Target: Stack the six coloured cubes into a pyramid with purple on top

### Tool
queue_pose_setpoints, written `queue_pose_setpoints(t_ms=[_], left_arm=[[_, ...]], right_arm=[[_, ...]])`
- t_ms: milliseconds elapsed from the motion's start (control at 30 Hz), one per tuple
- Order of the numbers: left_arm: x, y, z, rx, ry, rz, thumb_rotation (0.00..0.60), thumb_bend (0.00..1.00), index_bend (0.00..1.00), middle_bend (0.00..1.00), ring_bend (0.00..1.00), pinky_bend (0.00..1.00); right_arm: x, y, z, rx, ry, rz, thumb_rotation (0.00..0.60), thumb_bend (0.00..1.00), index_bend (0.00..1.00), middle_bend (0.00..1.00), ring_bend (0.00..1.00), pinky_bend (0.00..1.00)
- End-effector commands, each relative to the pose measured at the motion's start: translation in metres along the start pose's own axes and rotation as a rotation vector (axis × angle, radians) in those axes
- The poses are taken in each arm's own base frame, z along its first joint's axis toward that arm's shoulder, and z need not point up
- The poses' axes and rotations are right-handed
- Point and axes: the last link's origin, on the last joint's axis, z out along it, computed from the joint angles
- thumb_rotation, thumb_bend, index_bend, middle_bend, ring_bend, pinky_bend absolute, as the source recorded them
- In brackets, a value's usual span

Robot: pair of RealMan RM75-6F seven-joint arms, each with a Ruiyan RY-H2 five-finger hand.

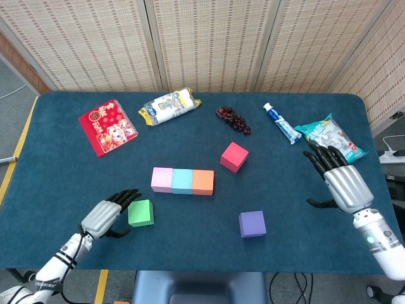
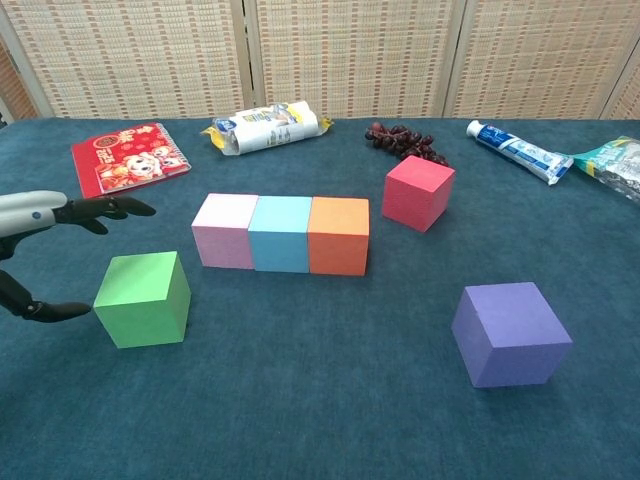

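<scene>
A pink cube (image 1: 162, 179), a light blue cube (image 1: 182, 181) and an orange cube (image 1: 203, 182) stand touching in a row mid-table. The red cube (image 1: 234, 156) sits alone behind and right of the row. The purple cube (image 1: 252, 223) lies near the front right, also seen as the purple cube (image 2: 509, 333) in the chest view. The green cube (image 1: 140, 213) sits front left. My left hand (image 1: 109, 215) is open just left of the green cube (image 2: 143, 298), fingers apart on either side, not touching it. My right hand (image 1: 340, 180) is open, far right, holding nothing.
Along the back lie a red booklet (image 1: 107, 126), a snack packet (image 1: 169, 106), dark grapes (image 1: 233, 119), a toothpaste tube (image 1: 281, 123) and a teal packet (image 1: 329, 143). The table's front edge (image 1: 190, 271) is close to the purple and green cubes.
</scene>
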Motion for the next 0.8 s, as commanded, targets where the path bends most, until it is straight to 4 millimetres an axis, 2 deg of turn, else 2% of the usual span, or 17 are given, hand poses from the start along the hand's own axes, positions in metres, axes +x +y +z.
queue_pose_setpoints(t_ms=[33, 167, 433, 600, 800], left_arm=[[-0.007, 0.001, 0.005, 0.045, 0.026, 0.016, 0.6, 0.32, 0.0, 0.0, 0.0, 0.13], [-0.014, 0.001, 0.006, 0.083, 0.019, 0.048, 0.6, 0.32, 0.0, 0.0, 0.0, 0.13], [-0.022, 0.002, 0.013, 0.138, 0.022, 0.001, 0.6, 0.32, 0.03, 0.02, 0.01, 0.16], [-0.027, 0.002, 0.017, 0.148, 0.029, -0.034, 0.6, 0.32, 0.15, 0.12, 0.09, 0.19], [-0.031, 0.002, 0.022, 0.141, 0.03, -0.057, 0.6, 0.32, 0.21, 0.17, 0.12, 0.23]], right_arm=[[-0.001, 0.004, -0.006, 0.002, 0.005, 0.0, 0.6, 0.1, 0.0, 0.0, 0.0, 0.02], [-0.004, 0.005, -0.009, 0.013, 0.006, 0.01, 0.6, 0.1, 0.0, 0.0, 0.0, 0.02], [-0.007, 0.009, -0.011, 0.008, 0.005, 0.037, 0.6, 0.1, 0.0, 0.0, 0.0, 0.02], [-0.009, 0.013, -0.012, 0.0, 0.002, 0.05, 0.6, 0.1, 0.0, 0.0, 0.0, 0.02], [-0.012, 0.015, -0.014, -0.006, -0.004, 0.06, 0.6, 0.1, 0.0, 0.0, 0.0, 0.02]])
